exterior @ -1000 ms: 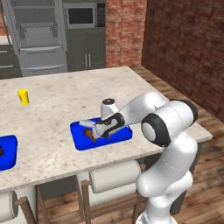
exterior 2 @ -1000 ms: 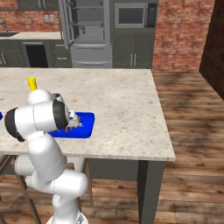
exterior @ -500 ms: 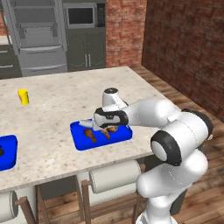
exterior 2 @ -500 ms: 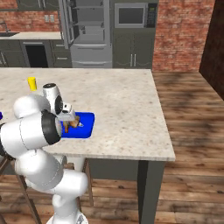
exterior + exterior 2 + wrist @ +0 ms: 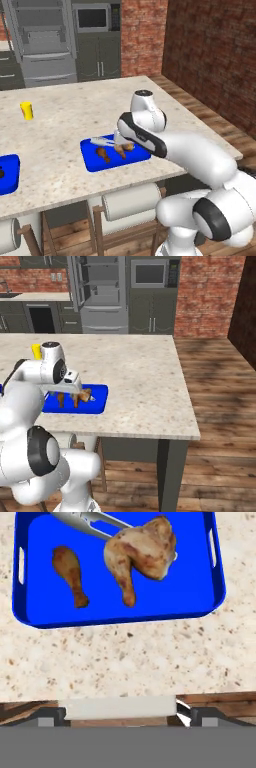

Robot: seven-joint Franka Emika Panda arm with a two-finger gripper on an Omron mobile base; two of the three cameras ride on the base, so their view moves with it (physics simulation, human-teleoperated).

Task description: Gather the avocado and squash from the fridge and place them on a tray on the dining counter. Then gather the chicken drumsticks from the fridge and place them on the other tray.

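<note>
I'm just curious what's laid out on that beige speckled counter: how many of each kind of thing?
Bright-blue rectangular trays: 2
Golden-brown chicken pieces: 2
Small yellow container: 1
Silvery metal utensil: 1
Total: 6, leaving out a dark bit cut off on the left tray

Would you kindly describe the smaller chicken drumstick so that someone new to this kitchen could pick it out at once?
Start at the dining counter, the long speckled beige island, and find the blue tray near its front edge, below the robot's hand. Two pieces of meat lie in it beside metal tongs. The smaller drumstick is the slim, darker brown club lying alone; its neighbour is bulkier, paler and golden.
</note>
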